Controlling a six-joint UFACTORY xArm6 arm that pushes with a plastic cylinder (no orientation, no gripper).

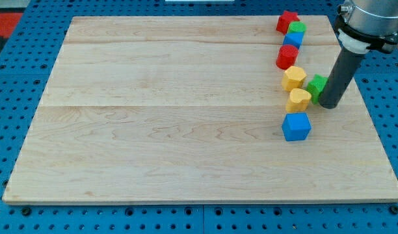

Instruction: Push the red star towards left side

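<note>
The red star (287, 21) sits near the view's top right corner of the wooden board (186, 110). A green block (296, 28) touches its right side, with a small blue block (293, 39) just below. Further down the column lie a red block (287, 56), a yellow block (294, 78), another yellow block (298, 99) and a blue cube (296, 126). A green block (316, 85) sits right of the yellow ones. My tip (329, 104) rests on the board just right of that green block, well below the red star.
The board lies on a blue pegboard table (17, 78). The arm's grey body (371, 19) hangs over the board's top right corner.
</note>
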